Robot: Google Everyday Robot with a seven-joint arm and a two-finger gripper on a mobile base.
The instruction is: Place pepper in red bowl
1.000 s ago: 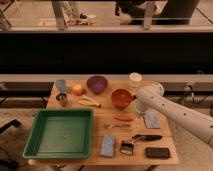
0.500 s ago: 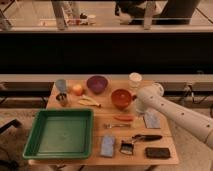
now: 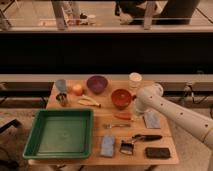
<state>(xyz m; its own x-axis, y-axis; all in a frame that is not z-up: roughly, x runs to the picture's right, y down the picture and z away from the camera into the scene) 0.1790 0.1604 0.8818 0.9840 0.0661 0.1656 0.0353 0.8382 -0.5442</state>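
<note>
The pepper (image 3: 123, 116), slim and orange-red, lies flat on the wooden table (image 3: 75, 161), just in front of the red bowl (image 3: 121, 98). The glossy, round red bowl stands right of the table's middle. My white arm reaches in from the lower right. Its gripper (image 3: 134, 111) hangs down right beside the pepper's right end and the bowl's right side. The arm's end hides the fingers.
A purple bowl (image 3: 96, 83), white cup (image 3: 135, 80), blue cup (image 3: 61, 85), peach-coloured fruit (image 3: 77, 89), tin (image 3: 62, 99) and banana (image 3: 89, 102) stand at the back. A green tray (image 3: 60, 132) fills the front left. A utensil (image 3: 116, 125), sponge (image 3: 107, 146), brush (image 3: 126, 147), black case (image 3: 156, 152) and cloth (image 3: 151, 119) lie in front.
My arm's end has shifted slightly left, closer to the bowl and pepper. The pepper and the other things have not moved.
</note>
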